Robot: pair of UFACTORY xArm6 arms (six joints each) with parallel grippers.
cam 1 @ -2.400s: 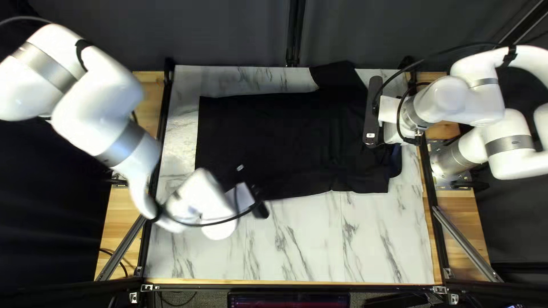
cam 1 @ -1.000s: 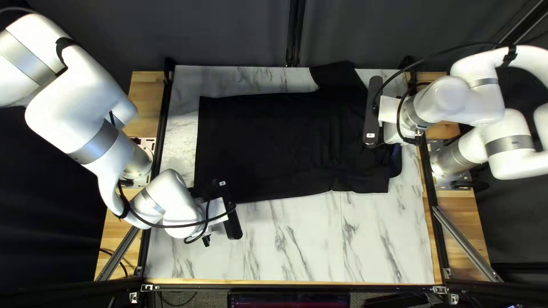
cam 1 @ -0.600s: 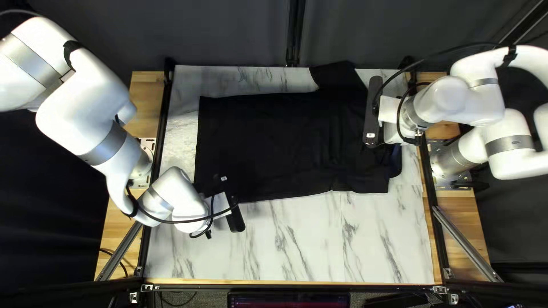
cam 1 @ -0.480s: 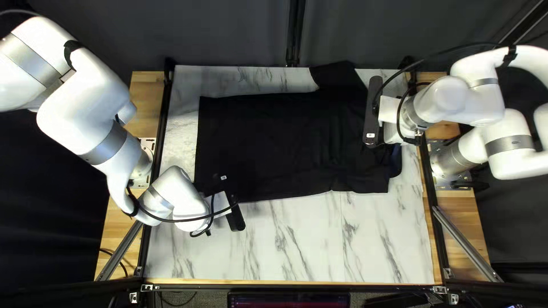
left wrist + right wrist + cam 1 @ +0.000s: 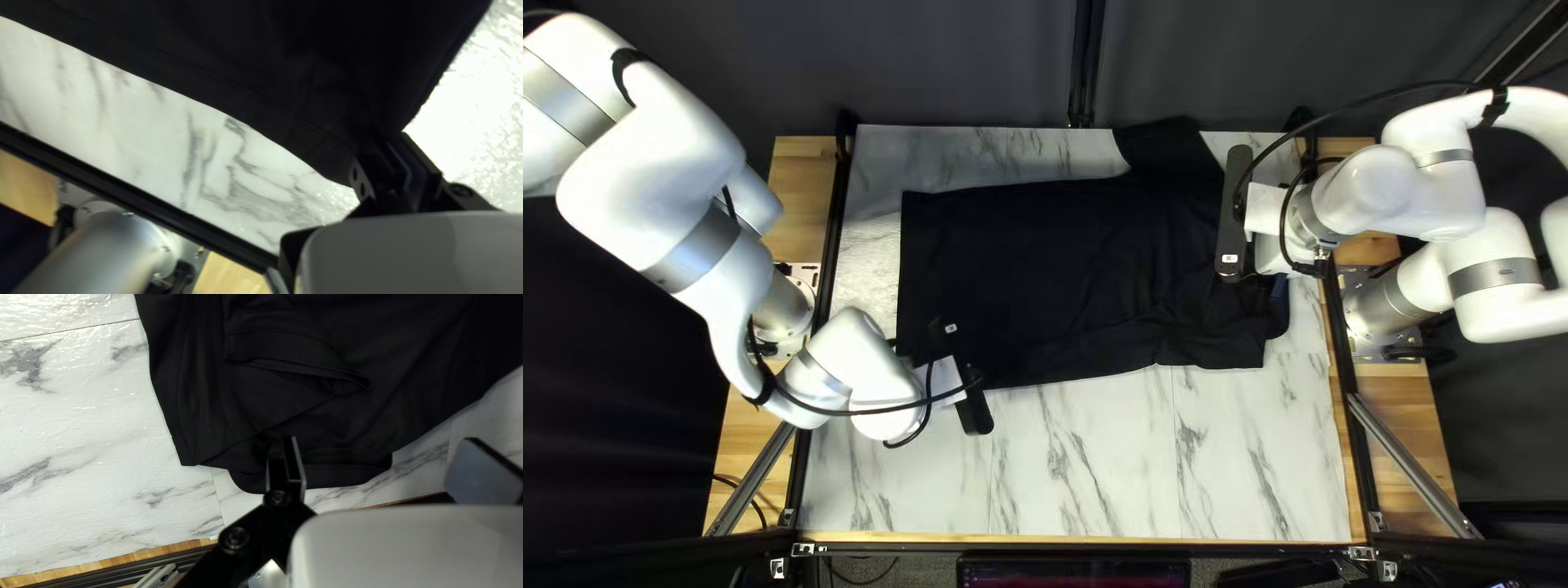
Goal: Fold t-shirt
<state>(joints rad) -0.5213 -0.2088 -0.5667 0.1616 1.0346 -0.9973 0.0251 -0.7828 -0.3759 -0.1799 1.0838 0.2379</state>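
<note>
The black t-shirt (image 5: 1046, 272) lies wide across the table, with one sleeve (image 5: 1173, 142) sticking out toward the far edge. My left gripper (image 5: 972, 401) is over its near left corner, fingertips hidden from above. In the left wrist view, my left gripper (image 5: 389, 149) is shut on that corner of the t-shirt (image 5: 245, 60). My right gripper (image 5: 1233, 218) hangs above the shirt's right end. In the right wrist view, my right gripper (image 5: 384, 454) stands wide open over the folded, wrinkled cloth (image 5: 338, 424), holding nothing.
The marble-patterned table (image 5: 1111, 468) shows along the near side. Black rails (image 5: 817, 359) run along its side edges. A dark curtain (image 5: 958, 65) hangs behind. My left arm's forearm crosses the table's left edge.
My left gripper has moved left from the shirt's near edge to its near left corner. Lately the shirt's left end has shifted slightly nearer. The right arm has stayed still.
</note>
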